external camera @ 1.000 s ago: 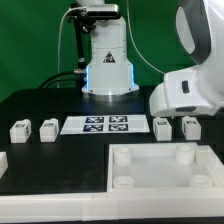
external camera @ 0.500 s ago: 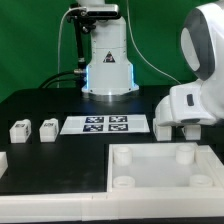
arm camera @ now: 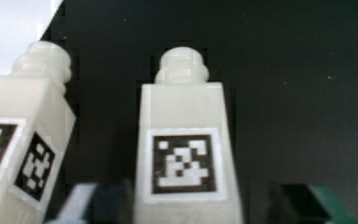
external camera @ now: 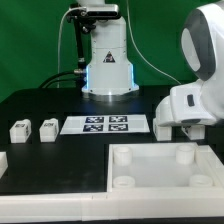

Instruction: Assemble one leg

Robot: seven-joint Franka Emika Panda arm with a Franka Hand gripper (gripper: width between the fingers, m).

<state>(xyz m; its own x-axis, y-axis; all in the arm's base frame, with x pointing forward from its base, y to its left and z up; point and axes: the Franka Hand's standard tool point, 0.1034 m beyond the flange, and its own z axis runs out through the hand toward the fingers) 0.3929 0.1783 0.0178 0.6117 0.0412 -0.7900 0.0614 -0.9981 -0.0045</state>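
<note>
In the wrist view a leg point(arm camera: 190, 130), a small white block with a rounded peg on its end and a square tag on its face, lies between my fingers. My gripper point(arm camera: 208, 205) is open, with one finger point(arm camera: 101, 202) close beside the leg and a dark gap before the other finger point(arm camera: 322, 202). A second leg point(arm camera: 25, 125) lies beside it, outside the jaws. In the exterior view my gripper point(external camera: 178, 130) is low over the table at the right and hides these two legs. Two more legs point(external camera: 18, 130) point(external camera: 47, 129) stand at the left.
The large white tray point(external camera: 160, 172) with round sockets lies at the front right. The marker board point(external camera: 105, 124) lies mid-table. The robot base point(external camera: 107, 70) stands at the back. A white edge point(external camera: 3, 160) shows at the front left.
The hand has come down and shifted toward the exterior view's right, now covering the two right-hand legs. It has not moved in the last half second.
</note>
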